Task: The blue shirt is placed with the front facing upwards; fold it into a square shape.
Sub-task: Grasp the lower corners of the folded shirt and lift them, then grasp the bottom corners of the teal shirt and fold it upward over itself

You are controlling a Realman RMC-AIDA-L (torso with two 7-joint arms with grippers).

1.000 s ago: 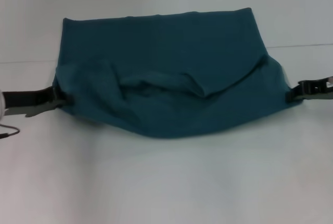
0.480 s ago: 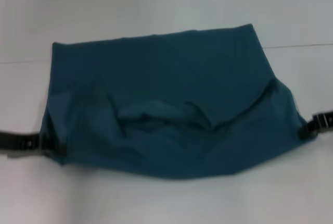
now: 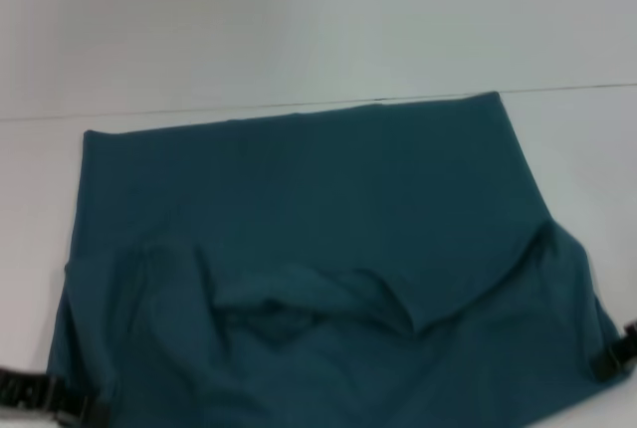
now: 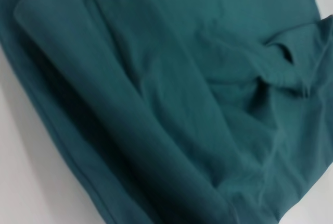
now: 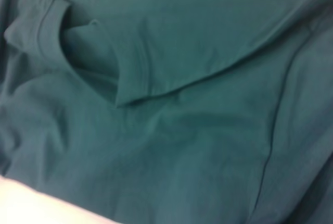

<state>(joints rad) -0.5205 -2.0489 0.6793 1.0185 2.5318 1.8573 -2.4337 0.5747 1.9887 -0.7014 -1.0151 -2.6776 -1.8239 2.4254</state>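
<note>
- Head view: the blue shirt [image 3: 309, 269] fills the lower and middle part of the frame, plain teal side up, lying on the white table [image 3: 299, 30]. Its far edge runs straight across the middle of the frame, and a rumpled fold with the collar sags at lower centre.
- Head view: the left gripper [image 3: 70, 410] sits at the lower left corner of the frame, against the shirt's corner. The right gripper [image 3: 615, 360] is at the lower right edge, against the other corner. Each looks clenched on the cloth, though the fingertips are hidden by it.
- Left wrist view: the shirt [image 4: 171, 104] covers nearly the whole frame, with a rolled fold running from upper left to lower centre. A strip of table [image 4: 26, 182] shows at lower left.
- Right wrist view: the shirt [image 5: 182, 130] fills the frame, its ribbed collar [image 5: 125, 73] curving at upper left.
</note>
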